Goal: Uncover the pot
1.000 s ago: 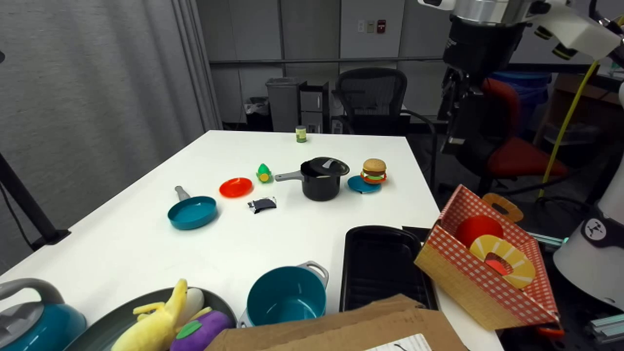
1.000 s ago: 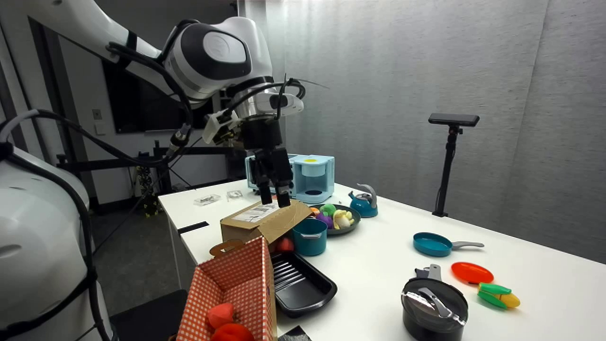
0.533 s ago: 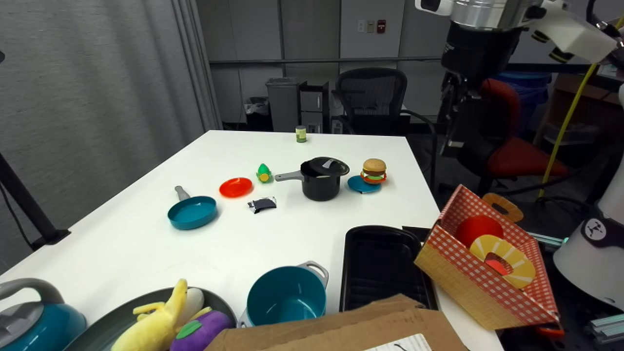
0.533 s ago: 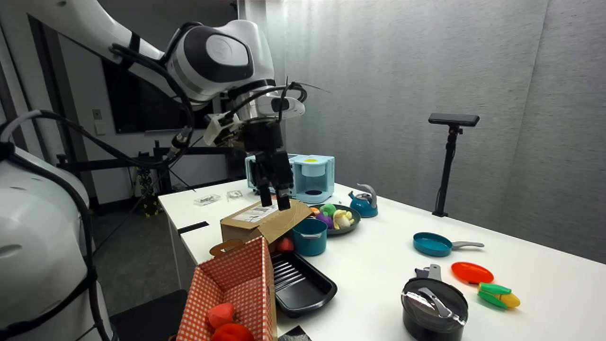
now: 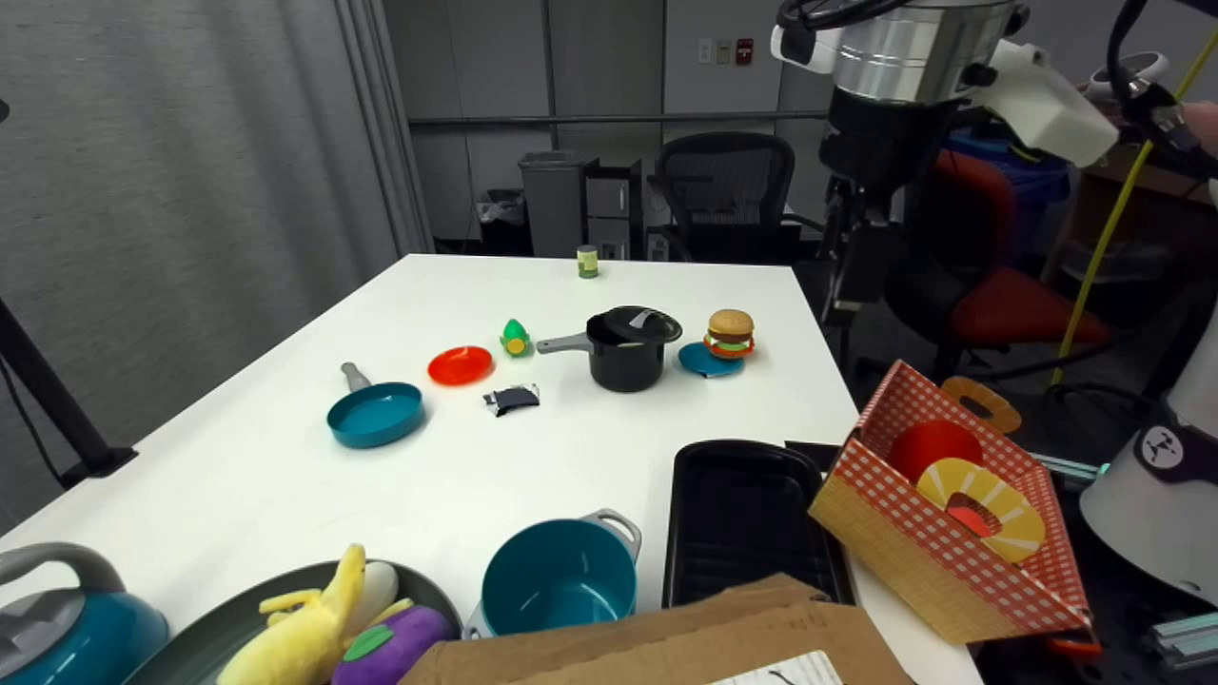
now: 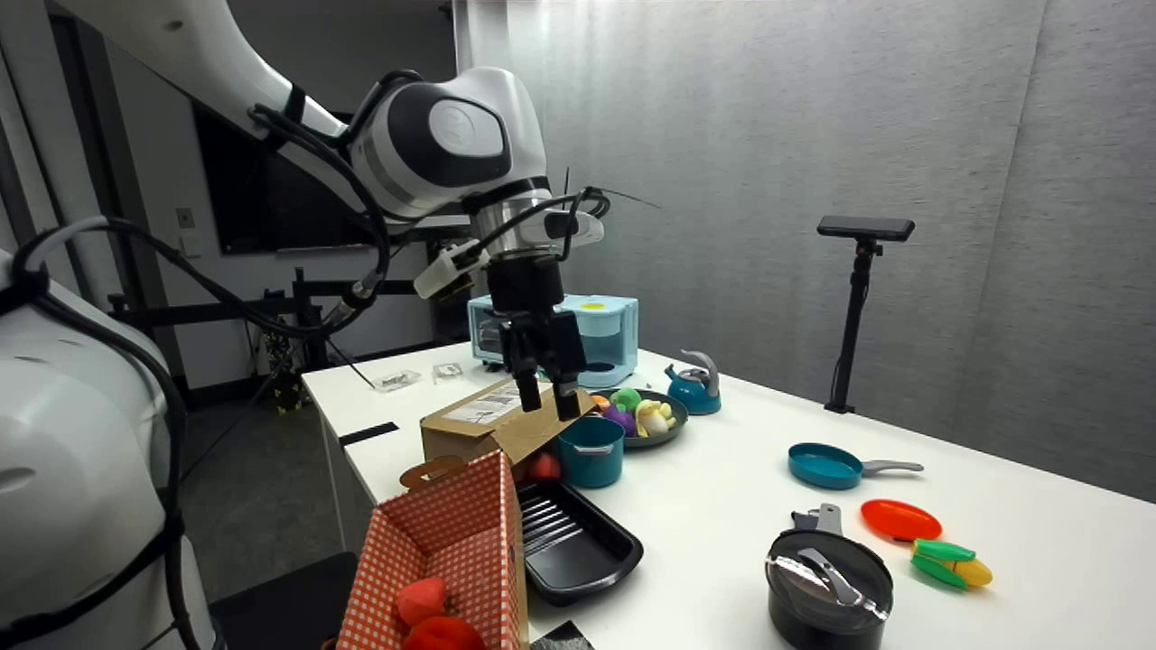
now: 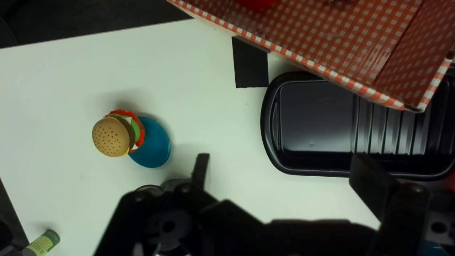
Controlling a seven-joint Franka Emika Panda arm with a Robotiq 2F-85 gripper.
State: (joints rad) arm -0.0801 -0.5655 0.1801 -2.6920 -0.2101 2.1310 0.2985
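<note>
The small black pot (image 5: 625,368) stands upright on the white table, its straight grey handle pointing left in an exterior view; it also shows in an exterior view (image 6: 820,627). Its dark lid (image 5: 644,325) lies on top, shifted to one side and tilted, leaving a gap near the handle. In an exterior view the lid (image 6: 831,578) shows a shiny strip handle. My gripper (image 6: 548,408) is open and empty, high above the table and well away from the pot; it also shows in an exterior view (image 5: 841,309) and the wrist view (image 7: 280,158). There, the gripper mostly hides the pot.
A toy burger (image 5: 730,333) rests on a blue plate (image 5: 709,362) beside the pot. A black tray (image 6: 578,546) and checkered basket (image 6: 442,551) stand near the robot. A teal pan (image 5: 376,416), red plate (image 5: 461,365), teal bowl (image 5: 561,576) and cardboard box (image 6: 506,420) also lie about.
My gripper has moved lower and sideways over the table, to the left in an exterior view, staying open. The pot, lid and other objects have not moved.
</note>
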